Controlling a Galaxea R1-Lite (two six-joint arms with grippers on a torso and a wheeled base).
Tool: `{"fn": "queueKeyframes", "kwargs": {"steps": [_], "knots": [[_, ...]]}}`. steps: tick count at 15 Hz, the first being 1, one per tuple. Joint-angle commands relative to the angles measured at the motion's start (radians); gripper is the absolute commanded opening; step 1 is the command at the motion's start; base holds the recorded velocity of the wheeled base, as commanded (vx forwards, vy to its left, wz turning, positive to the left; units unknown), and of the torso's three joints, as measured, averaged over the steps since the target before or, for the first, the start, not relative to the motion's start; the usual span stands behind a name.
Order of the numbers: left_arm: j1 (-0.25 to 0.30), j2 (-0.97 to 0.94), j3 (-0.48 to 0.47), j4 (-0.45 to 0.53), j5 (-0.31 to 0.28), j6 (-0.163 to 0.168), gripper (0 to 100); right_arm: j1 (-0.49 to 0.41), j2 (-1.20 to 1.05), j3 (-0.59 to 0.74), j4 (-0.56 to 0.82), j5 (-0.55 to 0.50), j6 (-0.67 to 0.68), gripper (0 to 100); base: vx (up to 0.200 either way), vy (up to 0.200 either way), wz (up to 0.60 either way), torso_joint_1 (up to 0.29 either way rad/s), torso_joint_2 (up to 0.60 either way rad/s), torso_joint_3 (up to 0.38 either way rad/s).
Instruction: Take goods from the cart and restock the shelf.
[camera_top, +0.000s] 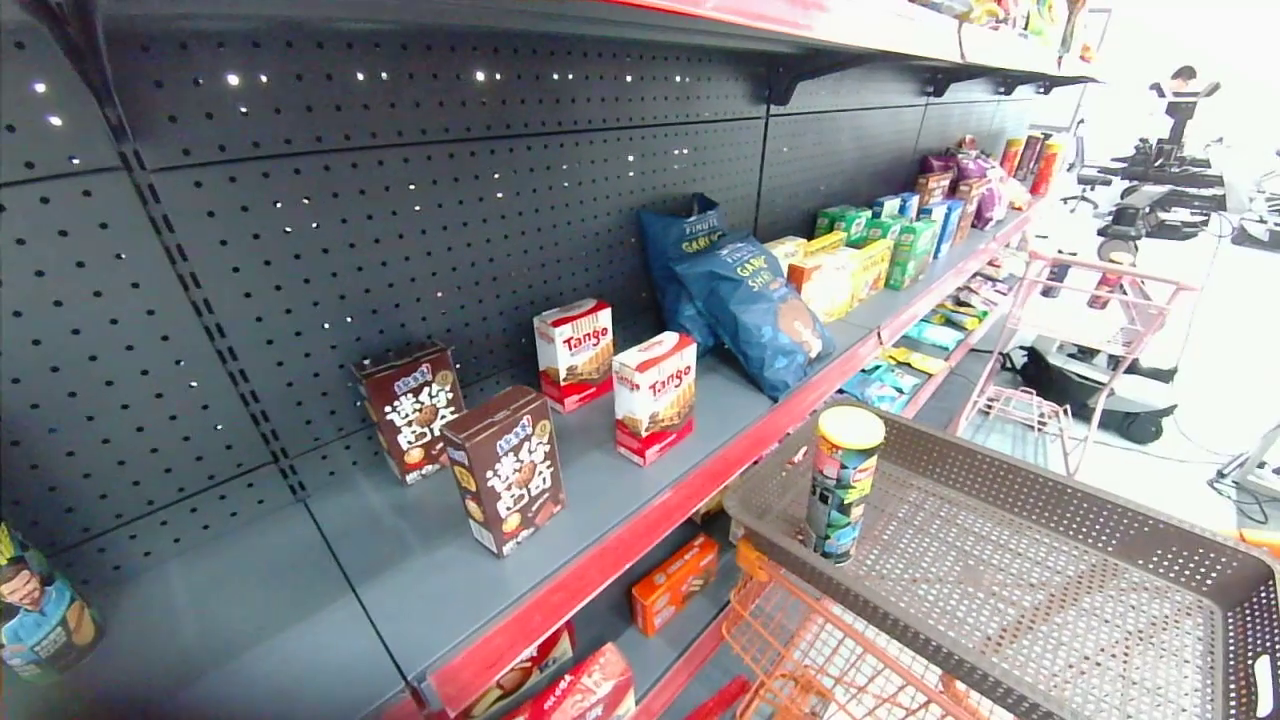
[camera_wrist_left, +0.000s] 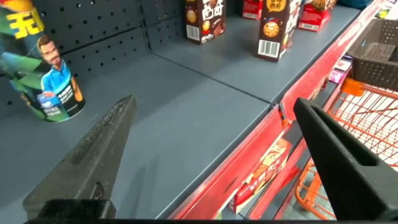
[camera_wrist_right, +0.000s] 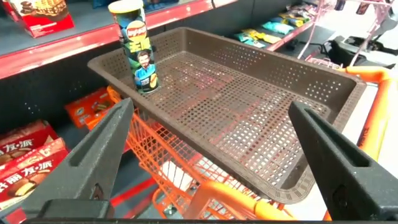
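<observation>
Now the right gripper (camera_wrist_right: 209, 104), wide open and empty, should straddle the upright can (camera_wrist_right: 138, 46) in the basket (camera_wrist_right: 280, 62) and pinch mid-body.

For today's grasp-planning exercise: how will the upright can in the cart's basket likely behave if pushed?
The can is tall and narrow, so a high push would probably tip it. Lying down, its round body would likely roll across the basket.

I get bright, even light on the shelf (camera_top: 390, 560), shadows faint. The room (camera_top: 1235, 300) past its far end glares white, and the pegboard (camera_top: 400, 190) lines bow.
</observation>
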Motion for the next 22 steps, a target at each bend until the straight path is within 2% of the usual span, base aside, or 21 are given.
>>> {"fn": "queueKeyframes", "kwargs": {"steps": [1, 2, 3, 4, 5, 6, 9, 11, 13, 16, 18, 20, 22], "knots": [[0.001, 0.0, 0.0, 0.0, 0.0, 0.001, 100, 0.002, 0.001, 0.0, 0.002, 0.005, 0.004, 100, 0.0, 0.0, 0.0, 0.0, 0.0, 0.0], [0.001, 0.0, 0.0, 0.0, 0.0, -0.001, 100, 0.002, 0.004, -0.031, 0.012, 0.005, -0.002, 100, 0.0, 0.0, 0.0, 0.0, 0.0, 0.0], [0.001, 0.0, 0.0, 0.0, 0.0, 0.001, 100, 0.005, 0.118, -0.23, 0.072, 0.022, -0.002, 100, 0.0, 0.0, 0.0, 0.0, 0.0, 0.0], [0.001, 0.0, 0.0, 0.0, 0.0, -0.002, 100, 0.0, 0.279, -0.364, 0.176, 0.037, -0.005, 100, 0.0, 0.0, 0.0, 0.0, 0.0, 0.0], [0.001, 0.0, 0.0, 0.0, 0.0, -0.002, 100, 0.0, 0.279, -0.364, 0.176, 0.037, -0.005, 100, 0.0, 0.0, 0.0, 0.0, 0.0, 0.0], [0.001, 0.0, 0.0, 0.0, 0.0, -0.002, 100, 0.003, 0.442, -0.503, 0.304, 0.025, 0.006, 100, 0.0, 0.0, 0.0, 0.0, 0.0, 0.0], [0.001, 0.0, 0.0, 0.0, 0.0, -0.001, 100, 0.055, 0.65, -0.508, 0.225, 0.063, -0.066, 100, 0.0, 0.0, 0.0, 0.0, 0.0, 0.0], [0.001, 0.0, 0.0, 0.0, 0.0, -0.001, 100, 0.054, 0.926, -0.434, -0.084, -0.009, -0.099, 100, 0.0, 0.0, 0.0, 0.0, 0.0, 0.0], [0.001, 0.0, 0.0, 0.0, 0.0, -0.001, 100, 0.086, 1.074, -0.417, -0.222, 0.003, -0.112, 100, 0.0, 0.0, 0.0, 0.0, 0.0, 0.0], [0.001, 0.0, 0.0, 0.0, 0.0, -0.001, 100, 0.164, 1.305, -0.414, -0.413, 0.079, -0.103, 100, 0.0, 0.0, 0.0, 0.0, 0.0, 0.0], [0.001, 0.0, 0.0, 0.0, 0.0, -0.001, 100, 0.17, 1.488, -0.417, -0.624, 0.141, -0.096, 100, 0.0, 0.0, 0.0, 0.0, 0.0, 0.0], [0.001, 0.0, 0.0, 0.0, 0.0, -0.001, 100, 0.161, 1.627, -0.434, -0.739, 0.227, -0.106, 100, 0.0, 0.0, 0.0, 0.0, 0.0, 0.0], [0.001, 0.0, 0.0, 0.0, 0.0, -0.001, 100, 0.174, 1.747, -0.442, -0.882, 0.243, -0.103, 100, 0.0, 0.0, 0.0, 0.0, 0.0, 0.0]]}}
